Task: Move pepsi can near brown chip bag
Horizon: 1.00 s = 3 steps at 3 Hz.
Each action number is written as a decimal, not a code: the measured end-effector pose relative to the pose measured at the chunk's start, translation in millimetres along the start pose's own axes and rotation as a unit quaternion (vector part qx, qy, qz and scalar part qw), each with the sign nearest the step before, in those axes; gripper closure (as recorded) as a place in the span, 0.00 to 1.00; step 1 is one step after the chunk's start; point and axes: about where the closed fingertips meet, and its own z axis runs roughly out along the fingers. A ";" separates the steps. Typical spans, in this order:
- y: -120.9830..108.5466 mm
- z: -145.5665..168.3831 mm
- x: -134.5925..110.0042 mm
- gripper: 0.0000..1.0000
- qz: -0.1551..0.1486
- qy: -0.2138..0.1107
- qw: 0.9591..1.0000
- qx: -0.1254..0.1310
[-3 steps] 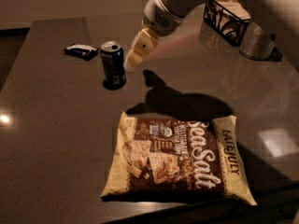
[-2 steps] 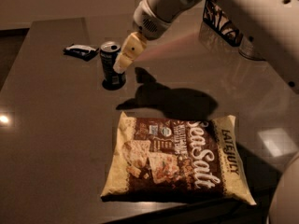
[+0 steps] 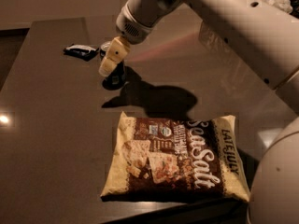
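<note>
The pepsi can (image 3: 117,76) stands upright on the dark table at the back left. It is mostly hidden behind my gripper (image 3: 112,59), which has come down over it from the upper right; only the can's dark base and a bit of its silver top show. The brown chip bag (image 3: 175,158) lies flat near the table's front edge, with "Sea Salt" script and "LATE JULY" lettering on it. The bag is well apart from the can, to its front right.
A small flat dark wrapper with a white patch (image 3: 81,51) lies just left of the can. The dark table (image 3: 51,125) has its front edge close below the bag. My white arm (image 3: 219,17) crosses the upper right, and the base (image 3: 275,185) stands at the lower right.
My gripper has moved left and down onto the can, which it now covers. The can and the bag have not moved on the table.
</note>
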 end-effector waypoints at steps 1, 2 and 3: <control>-0.8 12.6 -2.7 0.18 0.004 0.006 1.000 -0.008; -1.2 12.5 -3.2 0.41 0.008 0.001 1.000 -0.013; 2.7 -3.5 -1.0 0.64 0.010 -0.014 1.000 -0.009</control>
